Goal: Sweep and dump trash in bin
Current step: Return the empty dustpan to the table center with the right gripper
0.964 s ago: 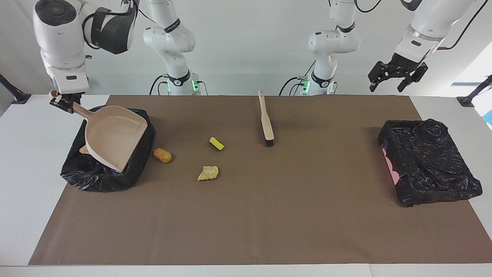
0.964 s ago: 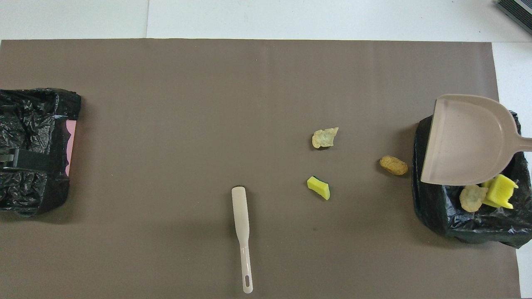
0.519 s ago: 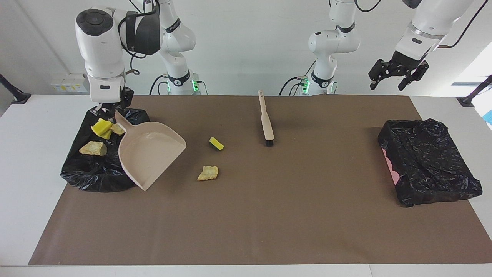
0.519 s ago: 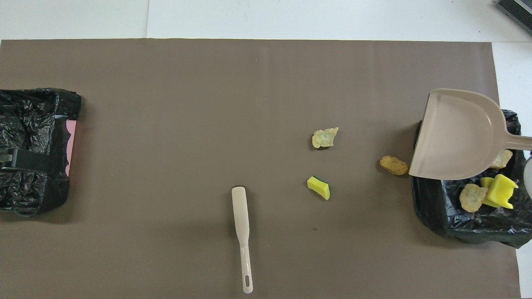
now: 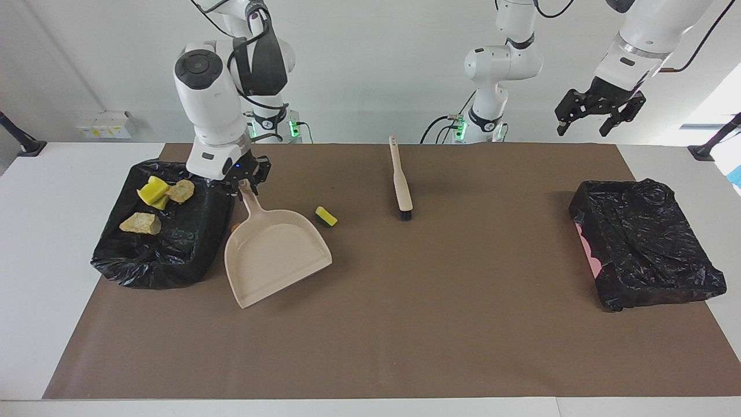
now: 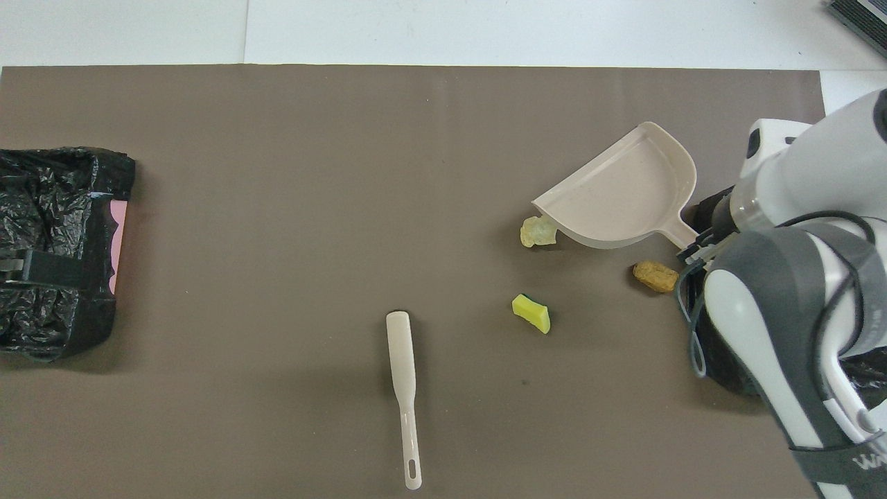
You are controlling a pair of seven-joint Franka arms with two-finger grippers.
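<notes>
Your right gripper has its fingers clamped on the handle of the dustpan, which hangs just beside the bin at the right arm's end of the worktop, mouth tilted down and pointing away from the robots. Take that bin as your landmark. Four pieces of trash already lie in it: yellow sponge blocks and two beige lumps.

Three pieces remain on the mat. The orange-brown lump sits just beside the bin, close under the pan's handle. The pale lump lies a little further toward the middle, right at the corner of the pan's mouth as seen from overhead. The yellow sponge lies near it, closer to the robots.

The brush lies loose, its long axis running toward the robots, handle end nearest them. Your left gripper waits open in the air over its own end; it is likely the arm to fetch the brush.
</notes>
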